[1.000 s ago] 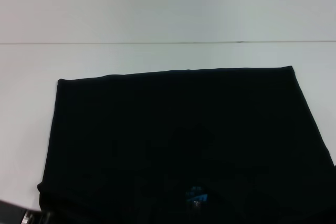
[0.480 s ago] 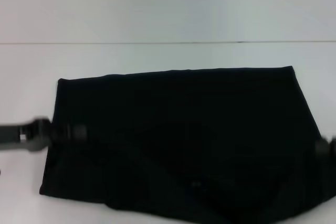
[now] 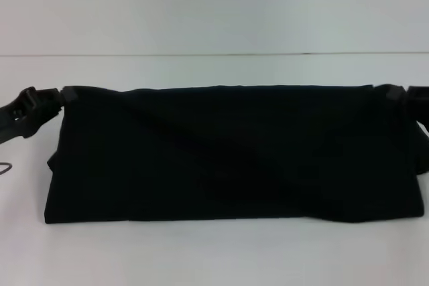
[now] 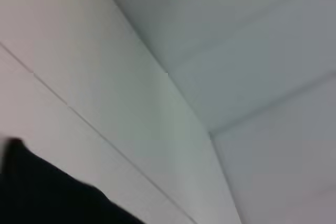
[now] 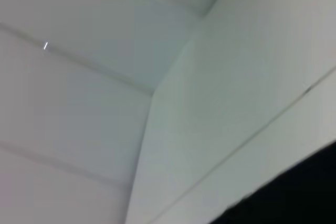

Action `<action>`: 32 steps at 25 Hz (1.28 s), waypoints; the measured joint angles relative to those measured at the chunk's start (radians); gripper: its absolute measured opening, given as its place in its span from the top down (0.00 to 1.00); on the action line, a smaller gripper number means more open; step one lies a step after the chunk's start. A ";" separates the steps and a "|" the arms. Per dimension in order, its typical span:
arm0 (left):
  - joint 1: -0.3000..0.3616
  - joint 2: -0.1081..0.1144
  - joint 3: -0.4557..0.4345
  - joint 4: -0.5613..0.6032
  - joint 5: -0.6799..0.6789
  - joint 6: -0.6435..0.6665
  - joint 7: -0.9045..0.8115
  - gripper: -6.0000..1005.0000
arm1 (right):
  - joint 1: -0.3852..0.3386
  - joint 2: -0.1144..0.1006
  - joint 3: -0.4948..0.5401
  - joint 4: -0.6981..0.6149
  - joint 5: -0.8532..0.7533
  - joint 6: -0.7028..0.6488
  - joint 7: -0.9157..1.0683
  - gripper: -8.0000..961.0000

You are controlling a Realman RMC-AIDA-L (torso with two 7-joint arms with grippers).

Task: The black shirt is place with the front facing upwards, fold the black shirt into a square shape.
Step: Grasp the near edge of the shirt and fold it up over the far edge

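Lying across the lower half of the head view, the black shirt (image 3: 234, 159) forms a wide, low band on the white table (image 3: 214, 252), with bare table in front of it along the bottom of the frame. Its near edge runs almost straight from lower left to lower right, and the cloth looks doubled over on itself; no lettering or neck label shows. A small bulge of cloth sticks out at the band's left side, about mid-height. At the far edge the fabric is drawn into a straight line across the middle of the frame. The left gripper (image 3: 57, 95) sits at the far-left corner of that edge, at the left border of the picture, closed on the corner of the shirt. The right gripper (image 3: 395, 92) sits at the far-right corner by the right border, likewise clamped on the cloth. Beyond the shirt the table carries a thin dark seam (image 3: 214, 54) running across the upper part of the frame. Each wrist view shows only a dark wedge of shirt in a bottom corner against pale panels, with no fingers visible.
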State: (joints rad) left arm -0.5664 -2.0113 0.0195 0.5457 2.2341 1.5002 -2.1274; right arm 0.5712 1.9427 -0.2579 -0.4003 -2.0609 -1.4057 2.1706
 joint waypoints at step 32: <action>-0.142 -0.123 0.008 -0.181 -0.326 -0.620 0.446 0.95 | 0.146 0.146 -0.006 0.084 0.219 0.565 -0.418 0.94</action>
State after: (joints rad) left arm -0.7088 -2.1343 0.0274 0.3647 1.9077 0.8806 -1.6819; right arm 0.7169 2.0892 -0.2642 -0.3158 -1.8419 -0.8410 1.7527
